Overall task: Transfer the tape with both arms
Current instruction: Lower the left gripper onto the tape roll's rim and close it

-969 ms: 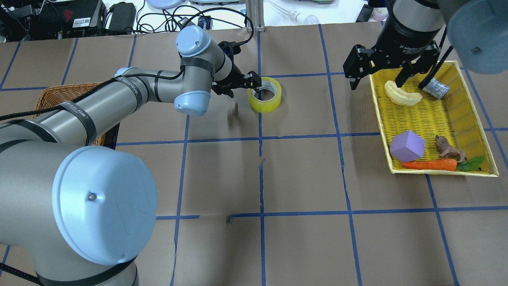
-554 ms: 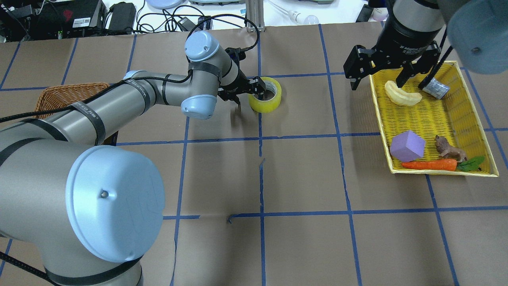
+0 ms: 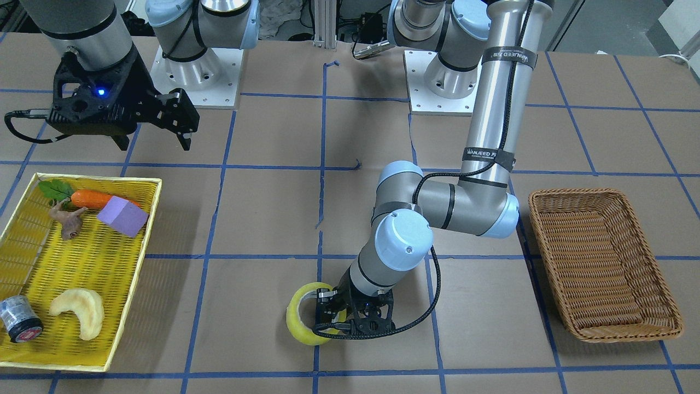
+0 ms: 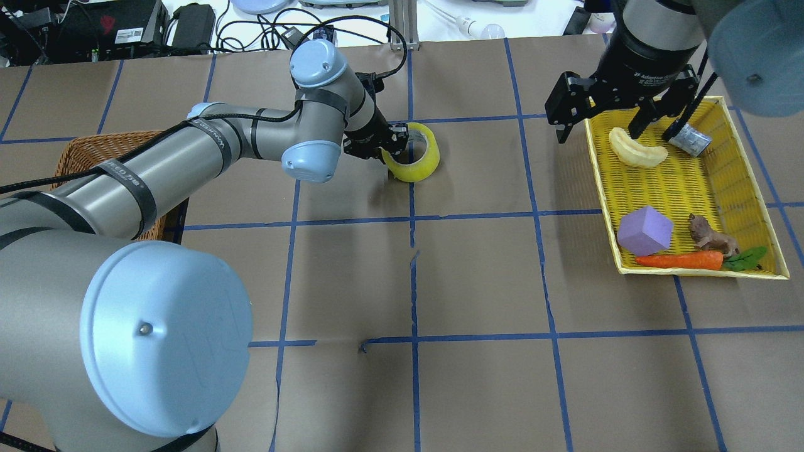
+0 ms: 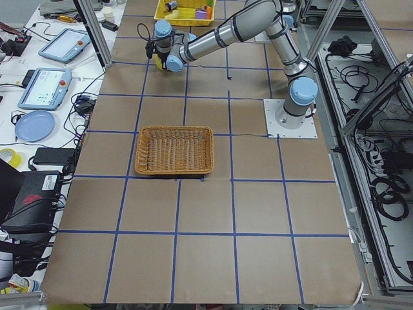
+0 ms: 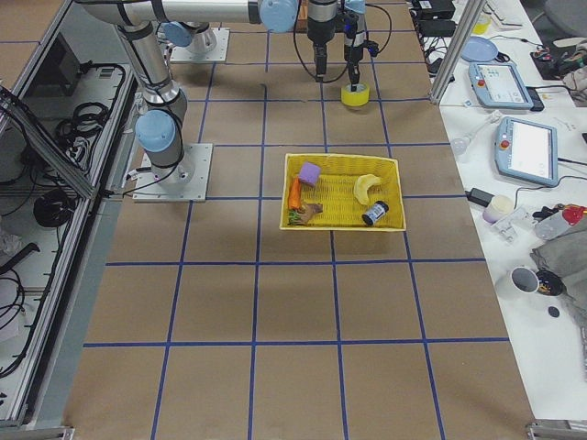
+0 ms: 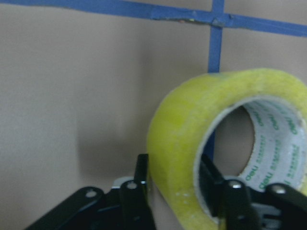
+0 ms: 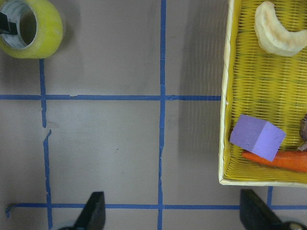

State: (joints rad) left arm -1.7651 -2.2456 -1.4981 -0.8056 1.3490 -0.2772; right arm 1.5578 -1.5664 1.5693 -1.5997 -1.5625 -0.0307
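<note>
Checking containers first: yellow tray [image 4: 691, 188] on robot's R side, w/ carrot [image 4: 681, 260], purple block [image 4: 644, 231] and small brown animal figure [image 4: 710, 237] at the near end; pale crescent [image 4: 635, 150] and small grey cylinder [image 3: 19, 319] at the far end. Brown wicker basket [image 3: 601, 262] on robot's L side, partly under L arm in overhead view.

Edges/room: tape [image 4: 418, 157] on the table [image 4: 477, 282], right at the central blue grid line [image 4: 412, 251], toward operators' side. Well apart from both tray and basket, brown paper on every side. Far from any table edge in front-facing view.

L gripper [image 7: 175, 189]: clamped on tape's wall, one finger inside the whitish core, other against the yellow outside. Roll tilted a little, hole still facing mostly up; cannot tell if rim touches paper.

R gripper [image 3: 155, 139]: jaws spread wide, gripping no object, hanging above the table just beside tray's inner rim, well apart from tape.
</note>
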